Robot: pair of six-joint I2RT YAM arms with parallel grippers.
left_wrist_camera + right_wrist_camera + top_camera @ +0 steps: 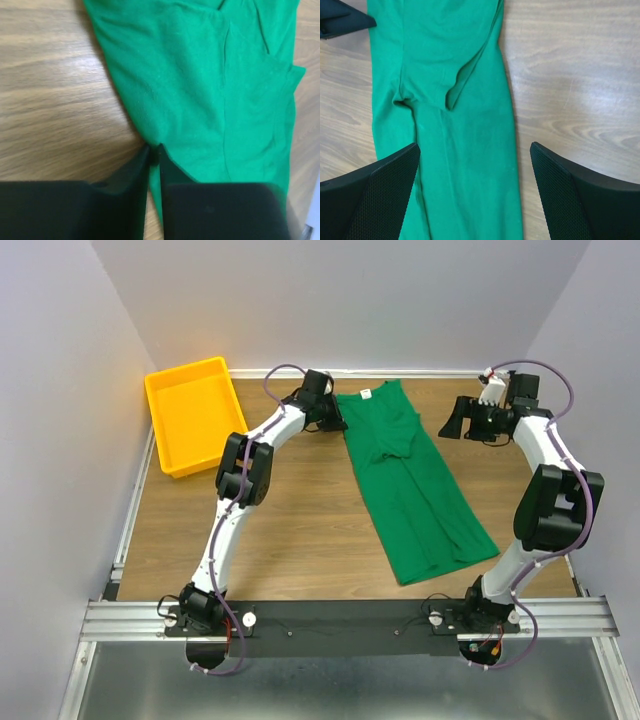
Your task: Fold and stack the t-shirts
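1. The green t-shirt (420, 490) lies on the wooden table (290, 510), folded lengthwise into one long narrow strip
2. That strip runs at a slant: the collar end sits at the far middle of the table, and the hem end reaches towards the near right, close to the right arm's base
3. A small white neck tag (367, 393) shows at the collar end, facing up
4. Both sleeves look tucked in over the body of the shirt; from the right wrist view one folded-in sleeve (455, 75) lies on top with its edge curling up a little
5. The left fingers (333, 421) are down at the far left corner of the strip, right beside the collar
6. Seen from the left wrist, the left fingers (125, 175) are clenched almost together, with the shirt's (210, 100) left edge nipped between their tips, so they are grasping the t-shirt
7. The right fingers (455, 420) hang to the right of the collar end, apart from the cloth and not touching it
8. From the right wrist, the right fingers (385, 190) stand spread wide and released, with the green strip (465, 165) below and between them and nothing in their grip
9. A yellow tray (165, 400) sits at the far left corner of the table, well apart from the shirt, with nothing green in it
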